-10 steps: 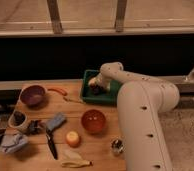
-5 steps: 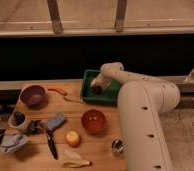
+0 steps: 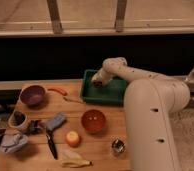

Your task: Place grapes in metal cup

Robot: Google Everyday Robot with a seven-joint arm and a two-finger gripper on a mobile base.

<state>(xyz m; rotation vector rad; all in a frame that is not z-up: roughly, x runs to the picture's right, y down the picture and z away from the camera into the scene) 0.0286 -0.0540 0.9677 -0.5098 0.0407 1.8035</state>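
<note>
Camera view: wooden table [image 3: 97,144], dark wall [image 3: 40,59] behind; gripper [image 3: 97,81] in green tray [image 3: 118,90], grip state unclear.

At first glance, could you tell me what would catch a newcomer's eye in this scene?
The big white robot arm fills the right foreground, its gripper at the green tray on the far side of the table. Next come the bright orange bowl mid-table and the small shiny metal cup near the front edge.
</note>
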